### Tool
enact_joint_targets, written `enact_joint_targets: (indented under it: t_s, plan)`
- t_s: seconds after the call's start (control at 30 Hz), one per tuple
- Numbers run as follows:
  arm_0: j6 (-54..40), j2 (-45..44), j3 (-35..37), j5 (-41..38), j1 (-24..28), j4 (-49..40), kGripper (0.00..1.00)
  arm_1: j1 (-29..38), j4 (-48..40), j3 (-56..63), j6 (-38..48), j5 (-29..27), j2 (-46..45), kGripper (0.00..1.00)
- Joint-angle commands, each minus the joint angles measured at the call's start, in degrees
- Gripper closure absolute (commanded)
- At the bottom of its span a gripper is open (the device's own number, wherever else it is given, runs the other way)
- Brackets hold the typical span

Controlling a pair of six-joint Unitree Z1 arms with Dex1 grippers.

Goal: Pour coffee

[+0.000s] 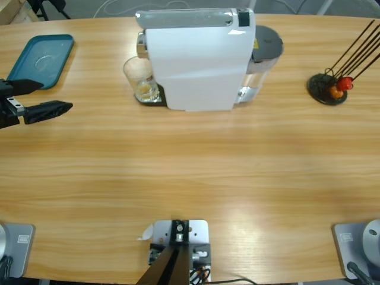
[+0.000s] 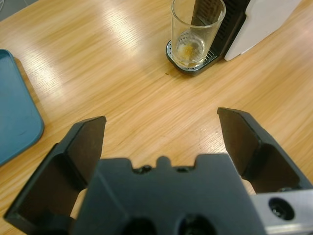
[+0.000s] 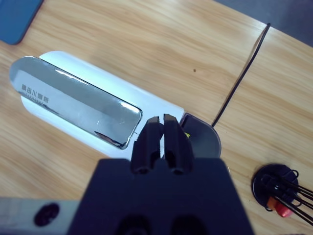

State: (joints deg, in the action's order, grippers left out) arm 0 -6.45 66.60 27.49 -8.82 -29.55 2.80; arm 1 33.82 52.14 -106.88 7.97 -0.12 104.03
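The left gripper (image 2: 161,132), jaws spread, faces the glass (image 2: 196,32) ahead to grasp it, while the right gripper (image 3: 163,120), jaws together, hovers above the coffee machine (image 3: 78,105).

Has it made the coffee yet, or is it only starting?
Early still. The glass already stands on the coffee machine's drip tray, holding only a pale residue. The left gripper faces it open; the right gripper hangs shut above the machine. No dark coffee shows yet.

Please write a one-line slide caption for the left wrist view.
Open left gripper faces a small clear drinking glass on the white coffee machine's black drip tray, teal plastic tray alongside.
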Motion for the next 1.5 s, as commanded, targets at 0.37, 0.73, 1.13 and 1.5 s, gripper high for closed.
enact_joint_targets:
  t_s: [0.37,0.73,1.13,1.5]
  plan:
    - [-0.76,3.12,-0.85,-0.24,-0.42,1.50,0.000,0.89,3.61,0.01,1.26,3.27,3.55,1.000]
    - [-0.76,2.94,-0.85,-0.10,-0.42,1.50,0.000,0.89,3.84,-1.20,1.18,3.17,5.23,1.000]
    - [-0.76,3.36,-0.82,-0.01,-0.40,1.59,0.000,0.28,3.91,0.33,0.74,2.94,5.06,1.000]
    - [-0.76,3.36,-0.85,0.11,-0.42,1.59,0.000,-0.34,3.40,0.45,0.56,2.76,5.04,1.000]
